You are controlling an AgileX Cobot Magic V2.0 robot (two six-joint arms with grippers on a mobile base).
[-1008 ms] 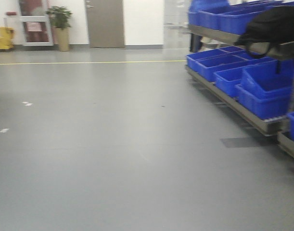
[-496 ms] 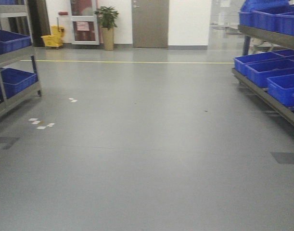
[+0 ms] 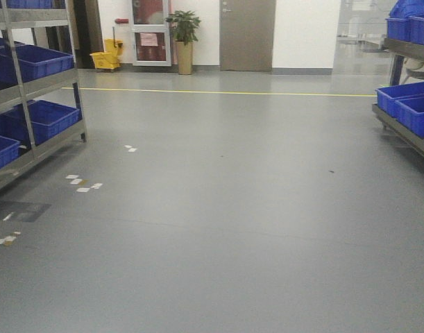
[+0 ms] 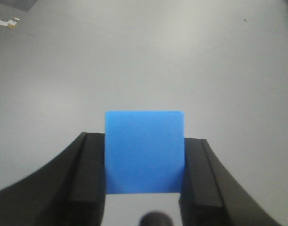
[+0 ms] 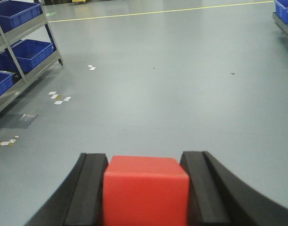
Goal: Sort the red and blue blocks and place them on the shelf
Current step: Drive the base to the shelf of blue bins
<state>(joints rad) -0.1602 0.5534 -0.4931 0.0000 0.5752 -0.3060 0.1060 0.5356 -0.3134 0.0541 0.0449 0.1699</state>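
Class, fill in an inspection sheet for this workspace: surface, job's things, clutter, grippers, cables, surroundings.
Surface: grey floor; no table in view.
Job's things: blue block in the left gripper; red block in the right gripper; left shelf and right shelf, both holding blue bins.
Clutter: white scraps on the floor near the left shelf.
Grippers: both sets of jaws shut on their blocks, above the floor.
Cables: nothing seen.
Surroundings: door, potted plant, yellow mop bucket, yellow floor line.
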